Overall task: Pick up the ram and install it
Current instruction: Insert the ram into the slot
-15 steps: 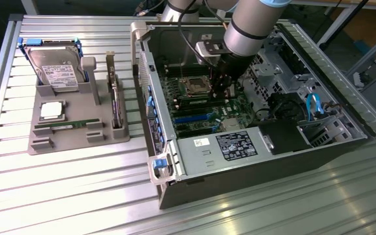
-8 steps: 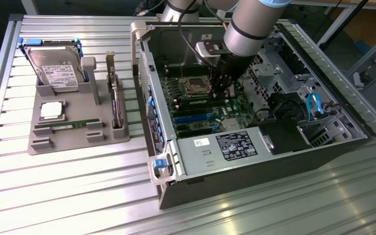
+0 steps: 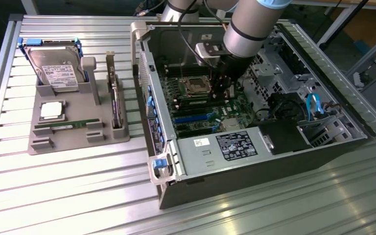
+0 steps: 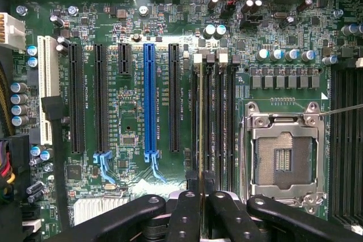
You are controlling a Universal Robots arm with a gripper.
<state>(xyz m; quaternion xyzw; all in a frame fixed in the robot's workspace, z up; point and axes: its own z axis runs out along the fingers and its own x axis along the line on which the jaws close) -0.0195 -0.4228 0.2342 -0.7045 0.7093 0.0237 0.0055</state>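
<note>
From the exterior view, the arm (image 3: 253,29) reaches down into the open computer case (image 3: 260,147) on the desk (image 3: 77,196), with a grey tray (image 3: 44,147) of parts at the exterior view's left. In the wrist view, the pincer (image 4: 200,188) is pinching the ram (image 4: 200,123), seen edge-on, in line with the memory slots (image 4: 218,117) just beside the processor socket (image 4: 282,160)

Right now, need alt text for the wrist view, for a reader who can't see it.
Two dark fingers pinch the ram, seen edge-on as a thin strip along the memory slots of a green motherboard. An empty processor socket sits beside those slots, with a blue expansion slot on the other side. Whether the ram is seated cannot be told.
</note>
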